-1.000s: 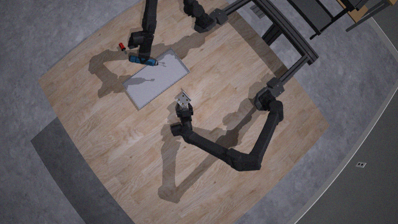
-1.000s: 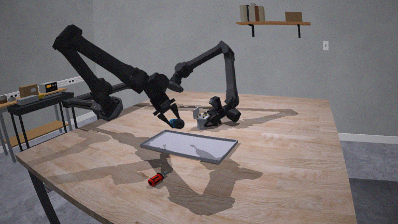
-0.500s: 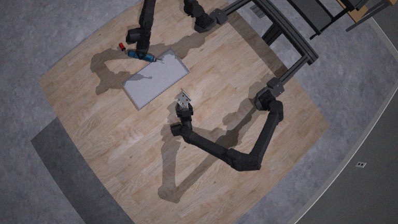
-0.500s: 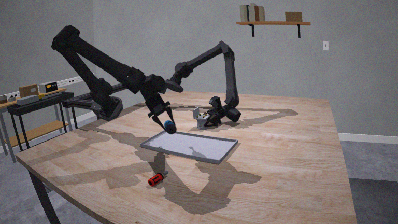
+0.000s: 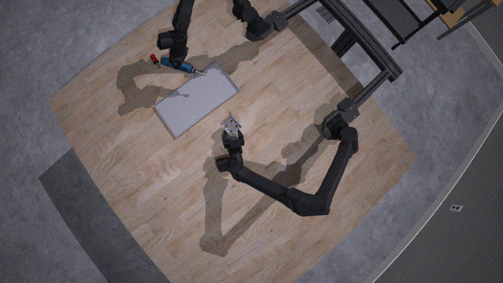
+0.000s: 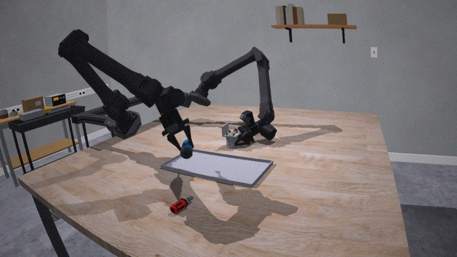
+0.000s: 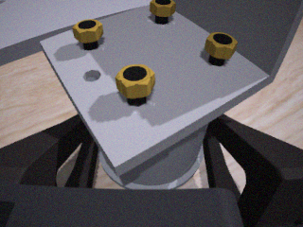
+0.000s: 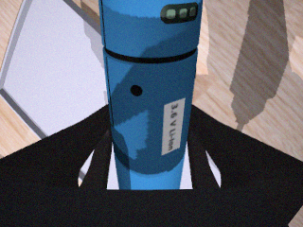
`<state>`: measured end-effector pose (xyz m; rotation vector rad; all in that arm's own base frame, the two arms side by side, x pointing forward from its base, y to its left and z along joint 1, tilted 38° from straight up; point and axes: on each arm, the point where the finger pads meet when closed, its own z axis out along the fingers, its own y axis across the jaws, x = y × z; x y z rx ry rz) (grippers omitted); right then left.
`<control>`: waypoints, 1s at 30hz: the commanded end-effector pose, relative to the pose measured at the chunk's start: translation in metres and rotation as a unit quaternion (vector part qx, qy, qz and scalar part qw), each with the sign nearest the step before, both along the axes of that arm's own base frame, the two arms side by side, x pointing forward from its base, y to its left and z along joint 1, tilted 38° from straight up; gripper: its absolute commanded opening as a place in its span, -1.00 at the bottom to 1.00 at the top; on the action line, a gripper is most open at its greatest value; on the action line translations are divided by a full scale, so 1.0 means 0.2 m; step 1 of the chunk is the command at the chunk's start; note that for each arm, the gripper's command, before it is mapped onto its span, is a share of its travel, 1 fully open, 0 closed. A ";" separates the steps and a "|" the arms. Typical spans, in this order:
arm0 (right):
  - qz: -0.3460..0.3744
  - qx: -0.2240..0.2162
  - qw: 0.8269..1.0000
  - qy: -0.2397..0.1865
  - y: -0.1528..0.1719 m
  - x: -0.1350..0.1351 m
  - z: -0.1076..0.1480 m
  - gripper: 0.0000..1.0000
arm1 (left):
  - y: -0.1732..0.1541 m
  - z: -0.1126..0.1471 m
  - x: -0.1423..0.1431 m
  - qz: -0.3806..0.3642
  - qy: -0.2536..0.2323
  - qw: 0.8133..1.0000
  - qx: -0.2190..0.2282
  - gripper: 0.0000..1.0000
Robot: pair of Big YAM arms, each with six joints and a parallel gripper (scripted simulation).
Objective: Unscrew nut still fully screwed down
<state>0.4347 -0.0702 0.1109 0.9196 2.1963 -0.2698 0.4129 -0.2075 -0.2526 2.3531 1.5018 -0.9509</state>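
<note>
The joint module stands upright on the table with the angled bracket on top. Several yellow nuts sit on their studs; below each, such as the nearest nut, dark stud shows in the left wrist view, with a gap to the plate. My left gripper is shut on the module's round body, below the bracket. My right gripper is shut on the blue electric nut driver, held nearly level above the tray's edge, its tip over the tray.
The shallow grey tray lies between the module and the red hand tool. The red tool lies on its side on the table, beyond the driver's rear end. The arms' frame stands along one table edge.
</note>
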 end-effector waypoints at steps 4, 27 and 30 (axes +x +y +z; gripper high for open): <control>-0.056 0.022 0.997 -0.043 -0.10 0.04 0.24 -0.17 | -0.08 0.01 -0.03 -0.017 -0.004 1.000 -0.001 0.17; -0.127 0.045 0.990 -0.041 -0.21 -0.09 0.34 -0.17 | -0.08 0.01 -0.03 -0.017 -0.004 1.000 -0.001 0.17; -0.163 0.047 0.985 -0.042 -0.31 -0.15 0.36 -0.17 | -0.08 0.01 -0.03 -0.017 -0.004 1.000 -0.001 0.17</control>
